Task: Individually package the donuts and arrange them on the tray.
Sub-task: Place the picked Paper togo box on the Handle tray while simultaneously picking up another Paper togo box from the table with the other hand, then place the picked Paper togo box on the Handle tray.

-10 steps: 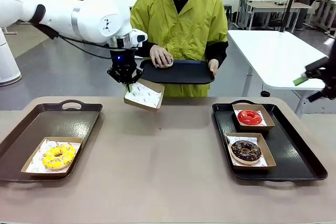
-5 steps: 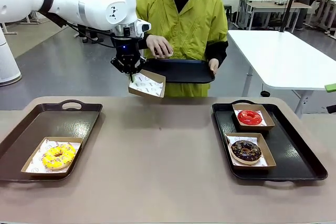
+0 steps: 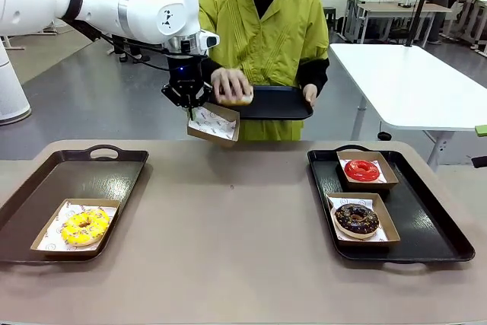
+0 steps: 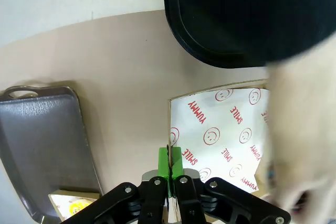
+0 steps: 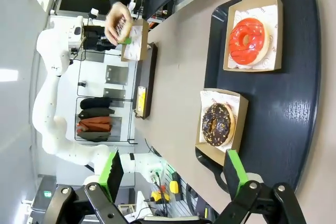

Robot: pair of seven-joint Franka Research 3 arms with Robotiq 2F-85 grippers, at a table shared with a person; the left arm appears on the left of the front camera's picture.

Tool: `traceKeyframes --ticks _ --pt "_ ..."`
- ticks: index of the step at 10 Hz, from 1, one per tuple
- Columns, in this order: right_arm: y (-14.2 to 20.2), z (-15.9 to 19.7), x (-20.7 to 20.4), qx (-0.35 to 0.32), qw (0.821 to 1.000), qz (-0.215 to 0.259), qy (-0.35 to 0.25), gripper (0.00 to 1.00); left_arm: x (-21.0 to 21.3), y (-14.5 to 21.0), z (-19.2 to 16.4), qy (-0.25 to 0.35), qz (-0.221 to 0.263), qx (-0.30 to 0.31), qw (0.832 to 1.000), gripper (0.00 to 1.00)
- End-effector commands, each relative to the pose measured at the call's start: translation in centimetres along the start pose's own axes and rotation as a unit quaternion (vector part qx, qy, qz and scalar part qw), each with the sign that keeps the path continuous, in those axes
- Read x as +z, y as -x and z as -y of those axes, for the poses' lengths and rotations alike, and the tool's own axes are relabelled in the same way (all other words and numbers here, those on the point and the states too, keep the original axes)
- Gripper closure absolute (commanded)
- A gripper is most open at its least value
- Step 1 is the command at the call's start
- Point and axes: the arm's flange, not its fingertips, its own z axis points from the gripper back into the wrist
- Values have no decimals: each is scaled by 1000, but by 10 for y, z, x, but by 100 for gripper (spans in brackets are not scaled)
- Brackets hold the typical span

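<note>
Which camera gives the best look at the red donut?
The right wrist view: the red donut shows large and from above in its box. The front view shows it smaller and at a slant.

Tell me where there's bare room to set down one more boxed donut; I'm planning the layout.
Free: the left tray behind the yellow donut's box, and the tabletop between the trays. The right tray is crowded on its left by the red donut and chocolate donut, with only a right-hand strip bare.
</note>
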Motion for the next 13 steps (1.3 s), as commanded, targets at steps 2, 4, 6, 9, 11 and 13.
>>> traceKeyframes --ticks 2,4,6,9,11,13 --pt "6 0 6 2 1000 1 5 0 3 2 -1 1 4 -2 1000 100" --pt "6 0 6 2 1000 1 5 0 3 2 -1 1 4 -2 1000 100" --pt "6 0 6 2 1000 1 5 0 3 2 -1 1 4 -2 1000 100" --pt "6 0 6 2 1000 1 5 0 3 2 -1 1 4 -2 1000 100" --pt "6 0 6 2 1000 1 5 0 3 2 -1 1 4 -2 1000 100" --pt "6 0 6 2 1000 1 5 0 3 2 -1 1 4 -2 1000 100"
